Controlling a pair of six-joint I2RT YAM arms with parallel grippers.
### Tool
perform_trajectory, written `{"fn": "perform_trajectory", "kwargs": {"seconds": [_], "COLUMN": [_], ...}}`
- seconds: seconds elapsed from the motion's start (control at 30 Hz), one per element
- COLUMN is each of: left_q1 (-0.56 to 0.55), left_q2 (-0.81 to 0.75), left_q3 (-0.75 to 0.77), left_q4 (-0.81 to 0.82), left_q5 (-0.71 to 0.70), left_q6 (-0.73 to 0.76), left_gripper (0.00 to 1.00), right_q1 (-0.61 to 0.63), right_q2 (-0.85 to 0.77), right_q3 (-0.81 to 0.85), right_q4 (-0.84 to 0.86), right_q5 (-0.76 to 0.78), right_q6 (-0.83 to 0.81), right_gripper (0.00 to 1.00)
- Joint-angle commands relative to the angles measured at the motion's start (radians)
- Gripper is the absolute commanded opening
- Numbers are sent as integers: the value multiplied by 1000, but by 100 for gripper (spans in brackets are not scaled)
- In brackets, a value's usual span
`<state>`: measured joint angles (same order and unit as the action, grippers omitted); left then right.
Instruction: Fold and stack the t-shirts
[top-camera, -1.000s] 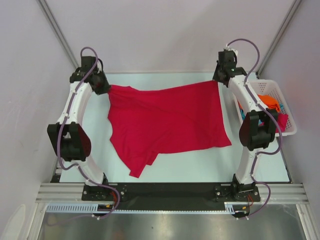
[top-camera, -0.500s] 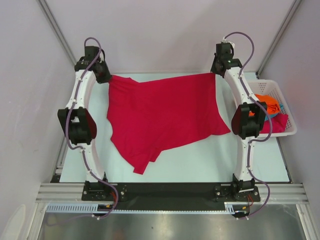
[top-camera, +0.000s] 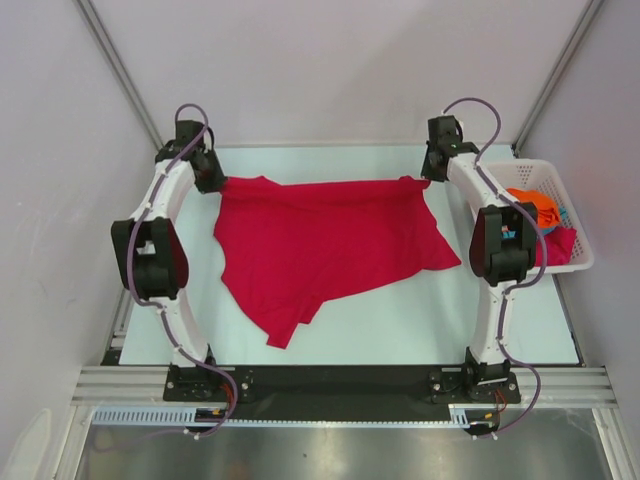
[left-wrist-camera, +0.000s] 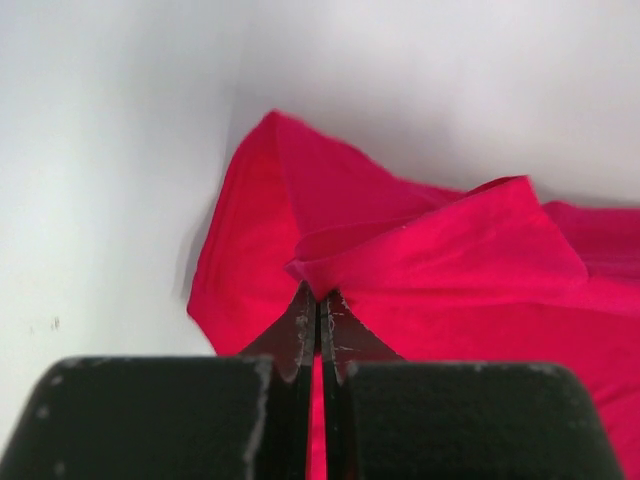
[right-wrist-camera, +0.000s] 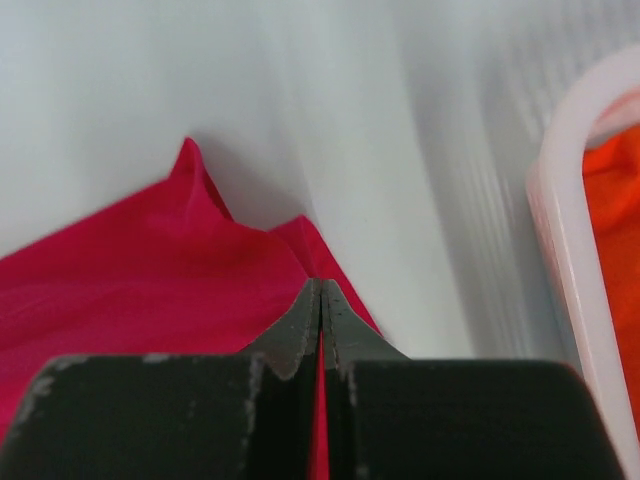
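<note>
Crimson t-shirt (top-camera: 320, 245) spans left-right across mid-frame, its upper corners pinched in the closed left gripper (left-wrist-camera: 318, 300) and right gripper (right-wrist-camera: 320, 290).

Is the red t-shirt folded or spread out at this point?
Spread out: the red t-shirt lies open across the table, its far corners pinched by the left claw and right claw.

The t-shirt (top-camera: 320, 240) lies spread across the middle of the table (top-camera: 420, 310). The left end effector (top-camera: 213, 181) is at its far-left corner and the right end effector (top-camera: 432, 172) at its far-right one. The basket (top-camera: 582, 240) sits at the table's right edge — other t-shirts (top-camera: 540, 205) piled in it.
</note>
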<state>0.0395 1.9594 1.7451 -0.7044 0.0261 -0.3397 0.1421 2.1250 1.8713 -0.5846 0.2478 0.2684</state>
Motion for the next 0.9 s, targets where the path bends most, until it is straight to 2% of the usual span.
{"fn": "perform_trajectory", "kwargs": {"seconds": [0.0, 0.17, 0.3, 0.5, 0.87], "left_q1": [10, 7, 0, 2, -3], "left_q2": [-172, -273, -352, -376, -352], "left_q3": [-139, -277, -389, -446, -437], "left_q4": [115, 141, 163, 160, 161], "left_q5": [5, 9, 6, 9, 54], "left_q6": [-18, -31, -39, -36, -32], "left_gripper": [0, 0, 0, 0, 0], "right_q1": [-7, -9, -12, -9, -10], "right_q2": [-140, -230, -243, -223, -177], "right_q3": [-96, -248, -288, -297, -259], "right_q4": [86, 135, 143, 129, 95], "right_q5": [39, 47, 48, 24, -1], "right_q6": [8, 25, 31, 43, 40], "right_gripper": [0, 0, 0, 0, 0]}}
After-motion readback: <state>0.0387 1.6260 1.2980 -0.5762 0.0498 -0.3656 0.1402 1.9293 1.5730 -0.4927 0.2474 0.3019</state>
